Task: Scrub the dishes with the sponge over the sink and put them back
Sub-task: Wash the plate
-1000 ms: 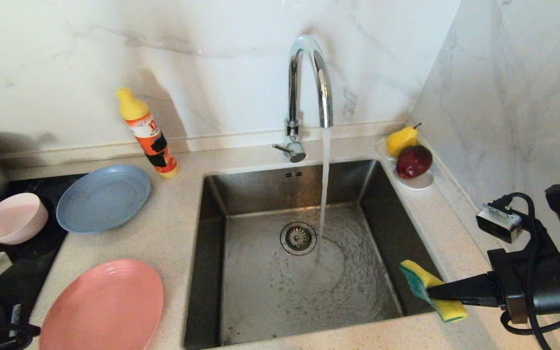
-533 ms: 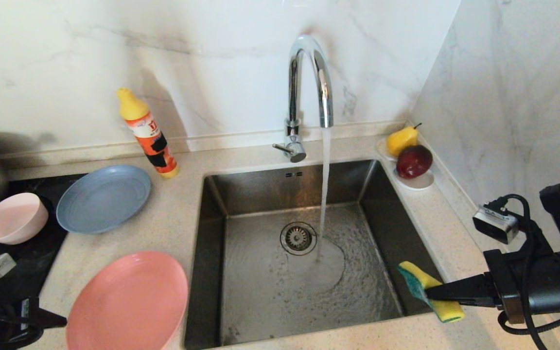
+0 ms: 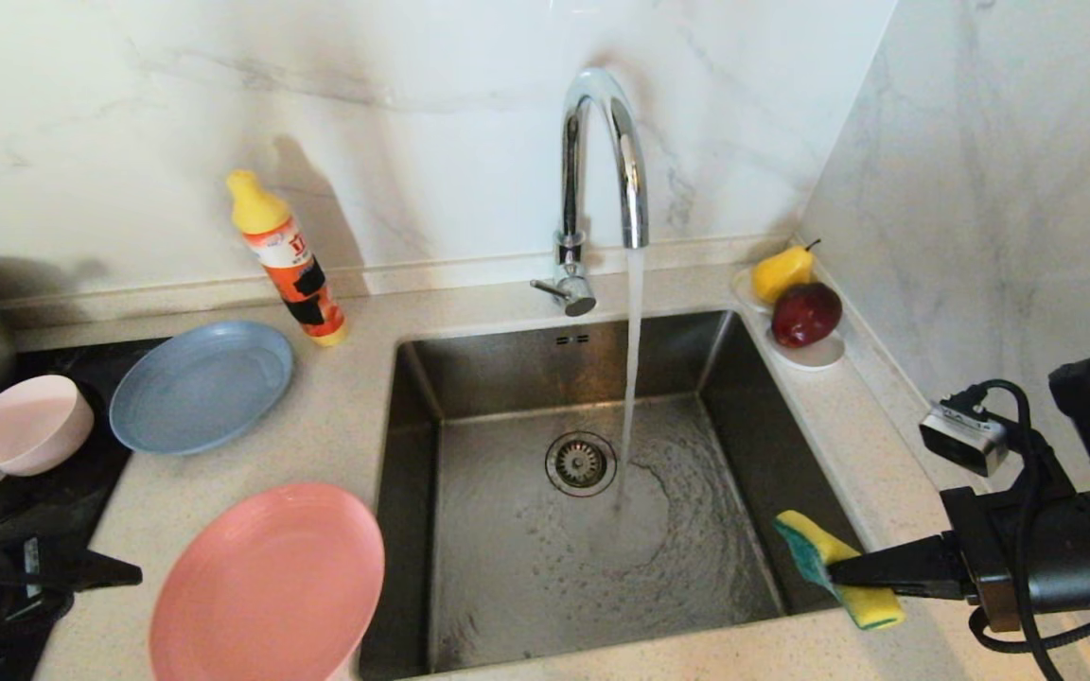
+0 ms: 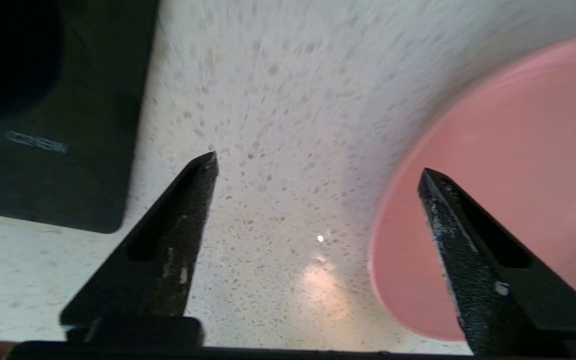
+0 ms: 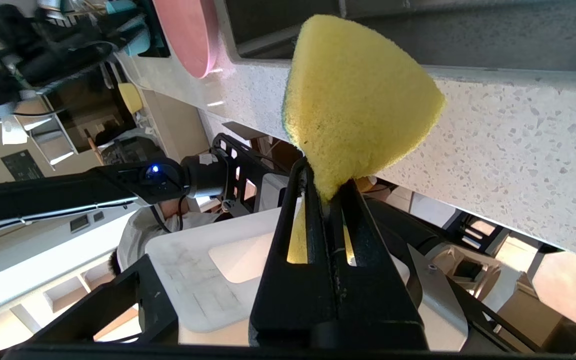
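Salmon-pink plate [image 3: 266, 582] is lying at the tabletop's front edge, overhanging the sink [image 3: 394, 454], just beside the released left hand [image 4: 313, 210]; the right hand [image 3: 838, 570], clenched on the sponge [image 3: 834, 566], is hovering over the opposite rim.

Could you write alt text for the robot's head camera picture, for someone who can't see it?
A steel sink with its faucet running; at its right edge the right gripper clamps a yellow-green sponge. On the counter left lie a salmon-pink plate, a grey-blue plate and a pale pink bowl.
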Available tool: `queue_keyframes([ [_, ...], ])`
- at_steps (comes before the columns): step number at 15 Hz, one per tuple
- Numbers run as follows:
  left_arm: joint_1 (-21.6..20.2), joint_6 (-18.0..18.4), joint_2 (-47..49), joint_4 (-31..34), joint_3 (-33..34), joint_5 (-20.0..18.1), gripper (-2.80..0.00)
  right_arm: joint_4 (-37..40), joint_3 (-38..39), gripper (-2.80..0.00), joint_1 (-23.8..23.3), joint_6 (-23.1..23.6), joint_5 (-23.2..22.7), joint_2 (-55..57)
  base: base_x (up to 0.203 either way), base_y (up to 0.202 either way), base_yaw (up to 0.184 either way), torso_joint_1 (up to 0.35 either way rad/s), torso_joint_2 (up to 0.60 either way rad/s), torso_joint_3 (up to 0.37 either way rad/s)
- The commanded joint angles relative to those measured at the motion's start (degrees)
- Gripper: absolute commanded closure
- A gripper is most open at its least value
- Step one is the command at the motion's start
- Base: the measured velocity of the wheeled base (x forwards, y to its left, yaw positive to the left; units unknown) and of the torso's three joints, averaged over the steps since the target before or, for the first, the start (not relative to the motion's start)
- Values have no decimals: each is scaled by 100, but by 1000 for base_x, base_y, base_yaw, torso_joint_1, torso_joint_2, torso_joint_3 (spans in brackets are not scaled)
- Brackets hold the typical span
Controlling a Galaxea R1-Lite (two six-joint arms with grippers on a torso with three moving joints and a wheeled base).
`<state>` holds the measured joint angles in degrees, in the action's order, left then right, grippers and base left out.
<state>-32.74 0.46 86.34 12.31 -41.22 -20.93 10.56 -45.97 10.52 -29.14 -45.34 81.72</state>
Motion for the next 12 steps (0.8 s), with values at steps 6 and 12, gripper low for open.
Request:
queue_keyframes([
  [6, 605, -729, -333, 458, 105, -1020, -280, 4, -8, 0, 3, -13, -28, 102, 0, 0, 0, 0, 0, 0],
  [12, 931, -1136, 247, 309, 141, -898, -280, -1, -14, 0, 3, -4, -19, 221, 0, 0, 0, 0, 0, 0],
])
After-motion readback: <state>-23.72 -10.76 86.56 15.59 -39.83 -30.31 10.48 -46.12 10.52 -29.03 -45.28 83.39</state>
